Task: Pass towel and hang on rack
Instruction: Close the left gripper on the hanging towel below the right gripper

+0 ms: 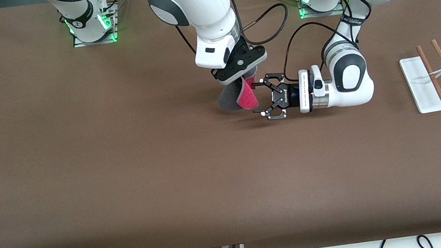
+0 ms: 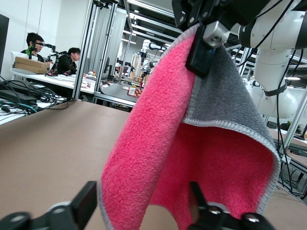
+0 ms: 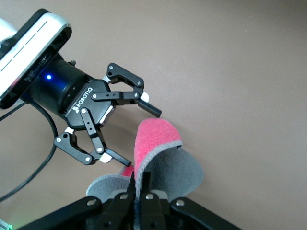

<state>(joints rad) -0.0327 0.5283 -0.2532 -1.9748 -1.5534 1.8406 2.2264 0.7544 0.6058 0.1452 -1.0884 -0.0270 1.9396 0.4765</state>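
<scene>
You are mid-handover: the right gripper [image 1: 247, 79] is pinching the towel [image 1: 238, 97] by its top edge, dangling it over the middle of the tabletop [image 1: 123, 178]. The left gripper [image 1: 262, 98] is waiting beside it, jaws spread wide. Next, close them on the hanging cloth before releasing, then carry it to the rack [image 1: 432, 77] at the left arm's end.

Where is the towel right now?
The towel hangs over mid-table, pinched in the right gripper, with the open left gripper right beside it; the rack stands toward the left arm's end.
</scene>
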